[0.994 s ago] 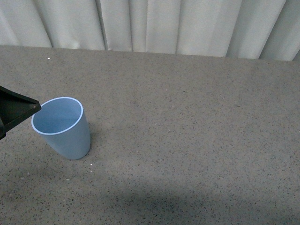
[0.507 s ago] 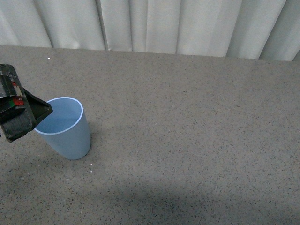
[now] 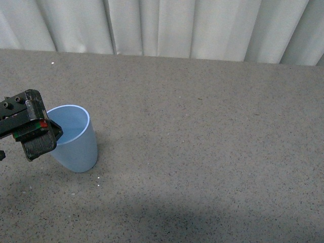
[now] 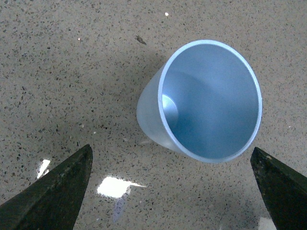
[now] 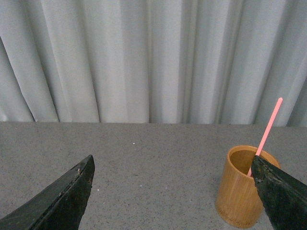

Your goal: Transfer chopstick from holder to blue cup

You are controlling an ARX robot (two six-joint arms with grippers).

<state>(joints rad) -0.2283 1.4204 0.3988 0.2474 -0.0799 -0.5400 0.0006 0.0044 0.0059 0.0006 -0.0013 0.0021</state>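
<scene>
Front view: the smooth, pale-rimmed blue cup (image 3: 76,144) stands upright on the tabletop (image 3: 202,152), left jaws beside its rim. Left wrist view: left jaws gape wide, empty, above the cup. Right wrist view: right jaws apart, empty; the thin pink chopstick (image 5: 267,129) leans in the bamboo holder (image 5: 240,196).

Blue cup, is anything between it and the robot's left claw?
Nothing, just bare speckled table. The left wrist view shows the left gripper open, one finger each side of the blue cup, with only table in the gaps.

Left gripper (image 3: 43,139) housing matte black and blocky, small screw heads along top face, red and green marking on side, finely textured grey finger pad, right gripper (image 5: 172,191) fingers dark, wedge-shaped, tapering to points
</scene>
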